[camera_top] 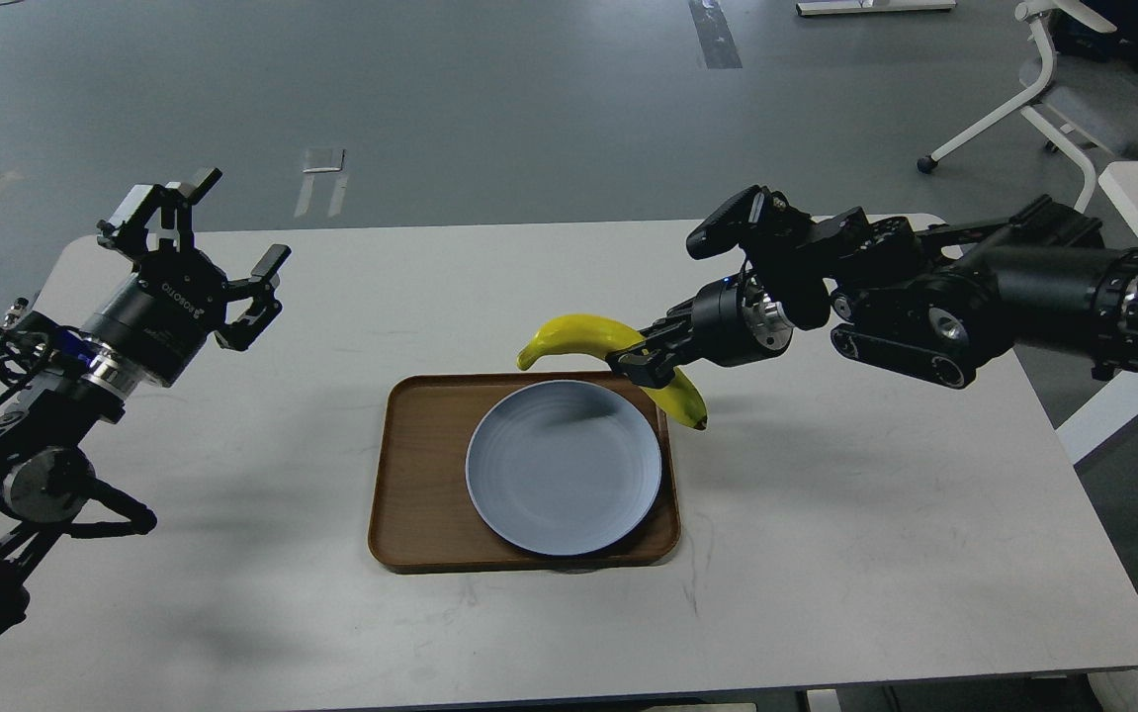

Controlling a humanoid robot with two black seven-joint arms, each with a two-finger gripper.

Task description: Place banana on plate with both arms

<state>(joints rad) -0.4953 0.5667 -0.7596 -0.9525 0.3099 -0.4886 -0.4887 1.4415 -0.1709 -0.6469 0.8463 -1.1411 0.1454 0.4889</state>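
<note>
Right gripper [643, 358] clenched on banana [578, 336], held above plate [564, 470] far rim; left gripper [222, 237] released, well apart.

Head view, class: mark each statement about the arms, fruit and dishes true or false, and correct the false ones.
1. The right gripper grips the curved yellow banana. True.
2. The banana lies flat on the round pale blue-grey plate. False: it is held near the plate's far rim.
3. The plate sits on the rectangular brown wooden tray. True.
4. The left gripper holds the tray. False: it is open, empty, away from the tray.
</note>
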